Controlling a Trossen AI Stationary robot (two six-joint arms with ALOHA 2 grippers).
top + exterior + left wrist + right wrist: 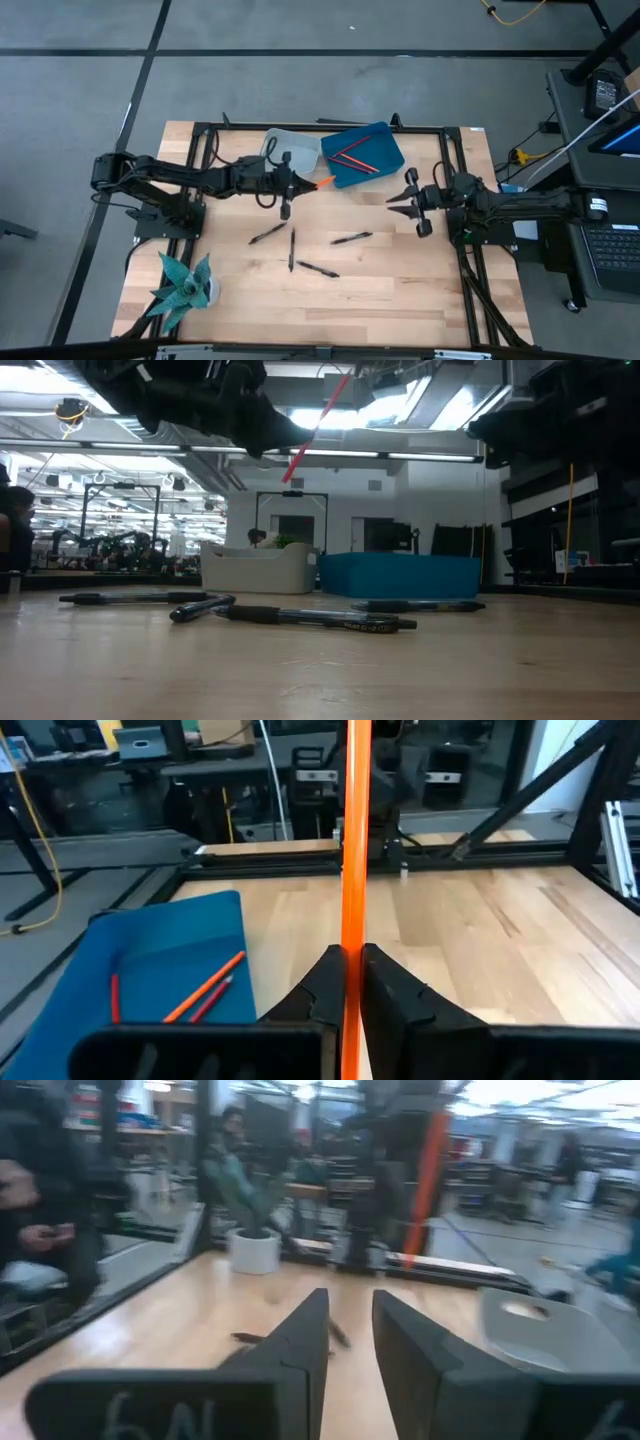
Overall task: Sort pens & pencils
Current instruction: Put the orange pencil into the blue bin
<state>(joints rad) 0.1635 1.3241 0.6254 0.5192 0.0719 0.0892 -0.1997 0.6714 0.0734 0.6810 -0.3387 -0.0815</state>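
Note:
My left gripper (300, 185) hovers near the blue tray (362, 155) and is shut on an orange pencil (356, 850), which also shows as the red stick (318, 425) in the low view. Red pencils (205, 988) lie inside the blue tray (150, 960). Several black pens lie flat on the wood: one (268, 233), another (291, 248), a third (351, 238), and one nearer the front (317, 269). My right gripper (400, 195) waits open over the table's right side, touching nothing (350, 1310). My left gripper pinches the orange pencil between its two fingers (395, 990), on the shaft (355, 955). The fingers come roughly level from the table's left. The pencil is lifted clear of the table and stands steeply tilted, its upper end (340, 385) leaning toward the blue tray.
A grey tray (285, 148) sits beside the blue one at the far edge. A potted plant (185, 285) stands at the near left corner. A black frame (200, 128) borders the table. Bare wood lies between the pens and the near edge. A person (50, 1230) shows beyond the table.

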